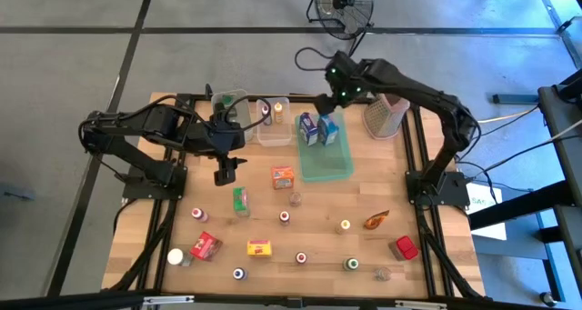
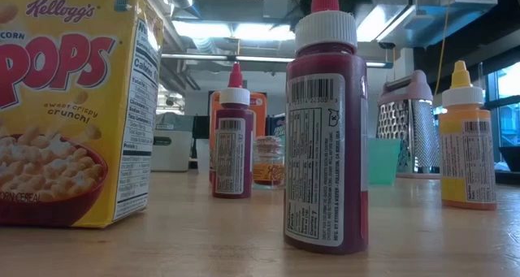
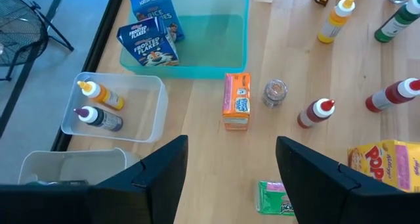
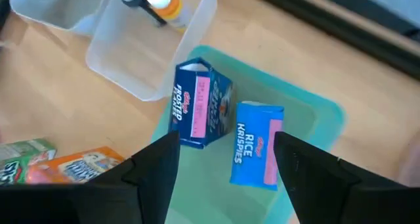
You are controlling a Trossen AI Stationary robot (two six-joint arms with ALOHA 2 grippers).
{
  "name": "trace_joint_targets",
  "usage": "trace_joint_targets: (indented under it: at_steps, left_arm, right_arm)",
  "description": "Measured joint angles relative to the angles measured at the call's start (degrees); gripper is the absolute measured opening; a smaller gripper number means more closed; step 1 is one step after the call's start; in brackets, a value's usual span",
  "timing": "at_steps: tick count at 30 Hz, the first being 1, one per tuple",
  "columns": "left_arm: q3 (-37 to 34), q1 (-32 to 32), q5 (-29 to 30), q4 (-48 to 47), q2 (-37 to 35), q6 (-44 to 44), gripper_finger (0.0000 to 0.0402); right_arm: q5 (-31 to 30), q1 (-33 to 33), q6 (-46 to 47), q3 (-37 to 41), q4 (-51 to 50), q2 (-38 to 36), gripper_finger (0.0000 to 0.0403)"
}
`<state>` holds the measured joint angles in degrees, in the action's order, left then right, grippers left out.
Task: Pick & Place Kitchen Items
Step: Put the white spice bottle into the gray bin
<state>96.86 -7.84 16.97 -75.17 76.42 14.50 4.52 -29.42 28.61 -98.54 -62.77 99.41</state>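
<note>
Right wrist view: right end effector (image 4: pixel 226 158) open, empty | Rice Krispies carton (image 4: pixel 257 153) label readable, high view not

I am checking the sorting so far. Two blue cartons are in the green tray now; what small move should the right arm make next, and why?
Probably draw the right gripper back away from the green tray. Its fingers are open and empty, and the Rice Krispies carton and Frosted Flakes carton already stand inside. The orange carton waits on the table.
</note>
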Motion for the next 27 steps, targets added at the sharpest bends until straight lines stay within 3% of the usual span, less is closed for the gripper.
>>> trace_joint_targets:
  at_steps: [5,10,20,27]
  left_arm:
    - [0.00,0.00,-2.05,-0.09,0.00,0.00,0.0226]
    - [0.00,0.00,-3.15,-0.48,0.00,0.01,0.0226]
    - [0.00,0.00,-4.02,-1.34,-0.02,0.79,0.0226]
    - [0.02,-1.24,-6.72,-10.32,-1.32,3.12,0.0226]
  right_arm:
    - [1.81,3.21,-4.78,-8.07,-7.76,-1.68,0.0250]
    - [2.50,8.83,-5.70,-9.67,-9.49,-5.99,0.0250]
    - [3.21,25.37,-5.57,-9.75,-4.97,-12.59,0.0250]
    - [2.60,34.16,-5.52,-9.73,0.20,-12.36,0.0250]
